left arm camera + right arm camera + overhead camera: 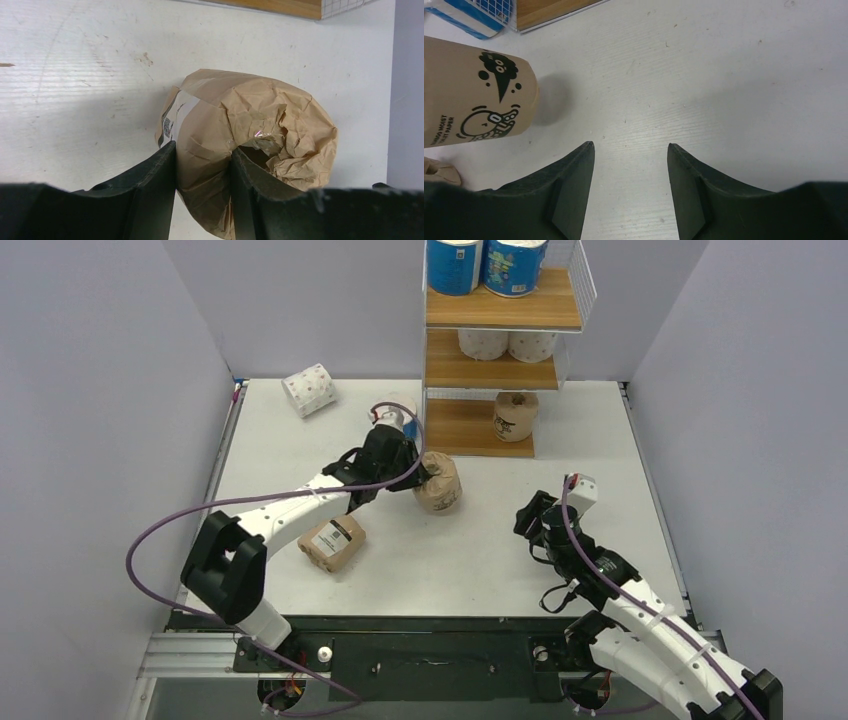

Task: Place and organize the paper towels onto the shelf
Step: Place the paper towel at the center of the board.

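The shelf (500,310) stands at the back centre. It holds two blue rolls (455,265) on the top board, two white pink-dotted rolls (505,343) on the middle board and a brown kraft roll (515,415) on the bottom board. My left gripper (415,472) is shut on a crumpled brown kraft roll (440,485) in front of the shelf. In the left wrist view one finger (250,175) is in the core of the roll (260,120) and the other is outside. My right gripper (527,515) is open and empty over bare table (630,145).
A brown labelled roll (332,543) lies by the left forearm. A white pink-dotted roll (308,390) lies at the back left. A blue-and-white roll (402,412) is partly hidden behind the left wrist. The held roll also shows in the right wrist view (474,100).
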